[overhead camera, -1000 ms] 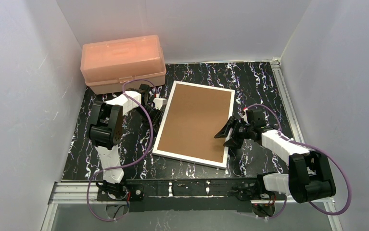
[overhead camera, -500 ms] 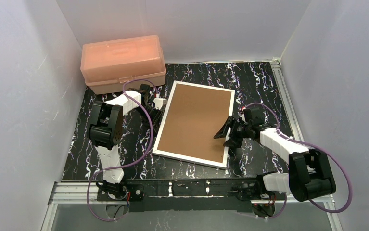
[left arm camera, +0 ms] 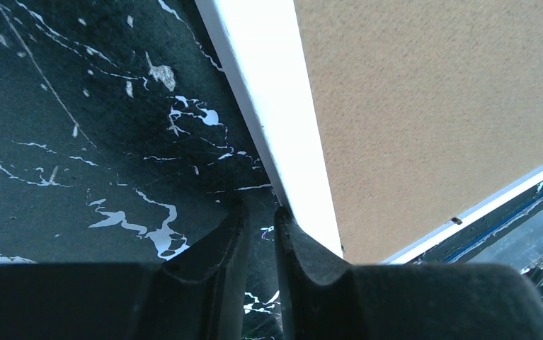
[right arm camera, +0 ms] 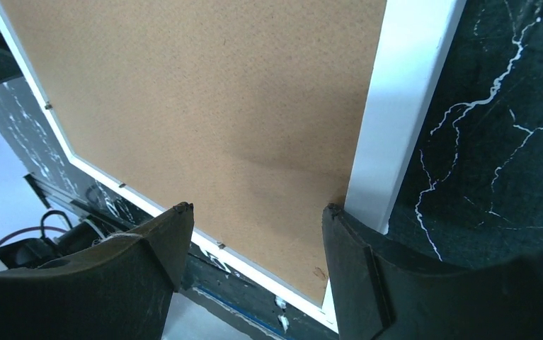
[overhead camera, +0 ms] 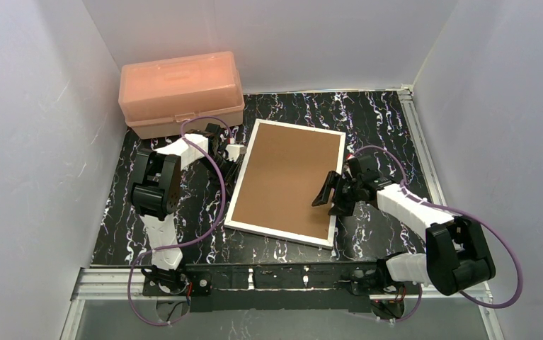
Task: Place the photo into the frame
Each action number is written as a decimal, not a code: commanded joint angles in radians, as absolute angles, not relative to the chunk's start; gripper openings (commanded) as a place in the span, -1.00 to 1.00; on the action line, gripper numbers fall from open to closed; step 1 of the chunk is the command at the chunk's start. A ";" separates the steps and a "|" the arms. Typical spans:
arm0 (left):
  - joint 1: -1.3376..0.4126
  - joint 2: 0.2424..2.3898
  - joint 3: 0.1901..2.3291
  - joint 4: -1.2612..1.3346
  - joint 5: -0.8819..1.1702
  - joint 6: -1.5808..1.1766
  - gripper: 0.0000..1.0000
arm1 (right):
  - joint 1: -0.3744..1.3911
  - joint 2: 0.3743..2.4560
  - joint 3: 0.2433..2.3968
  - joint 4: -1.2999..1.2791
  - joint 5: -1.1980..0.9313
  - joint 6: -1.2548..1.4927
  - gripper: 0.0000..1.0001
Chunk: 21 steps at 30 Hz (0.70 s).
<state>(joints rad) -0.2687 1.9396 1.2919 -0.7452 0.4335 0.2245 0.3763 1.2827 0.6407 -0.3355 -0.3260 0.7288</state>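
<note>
The white frame [overhead camera: 279, 234] lies flat on the black marbled table, back up, with the brown backing board [overhead camera: 289, 177] filling it. The photo is hidden; no print shows in any view. My left gripper [overhead camera: 234, 157] is low at the frame's left edge, its jaws almost together with nothing between them; in the left wrist view [left arm camera: 259, 211] the right finger touches the frame's white border [left arm camera: 275, 106]. My right gripper [overhead camera: 328, 197] is open over the frame's right edge; in the right wrist view [right arm camera: 258, 209] its jaws straddle the board [right arm camera: 219, 106] beside the border [right arm camera: 410, 99].
A salmon-pink plastic box [overhead camera: 181, 92] stands shut at the back left, just behind my left arm. White walls close in the table on three sides. A metal rail [overhead camera: 420, 152] runs along the right edge.
My right gripper has moved slightly left and farther over the frame's right edge. The left arm and the frame have not moved.
</note>
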 commanded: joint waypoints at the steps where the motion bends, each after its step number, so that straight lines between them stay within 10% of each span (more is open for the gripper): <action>1: -0.298 1.925 1.317 -0.744 0.493 0.225 -0.63 | 0.419 1.325 0.649 -0.395 -0.199 0.679 0.51; 21: -0.257 1.891 1.430 -0.845 0.456 0.251 -0.63 | 0.340 1.366 1.119 -0.397 -0.230 0.634 0.84</action>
<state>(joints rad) -0.2741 1.9369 1.3628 -0.7990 0.4271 0.2398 0.4084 1.3285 1.0153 -0.4572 -0.1978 0.6563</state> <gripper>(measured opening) 0.185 0.918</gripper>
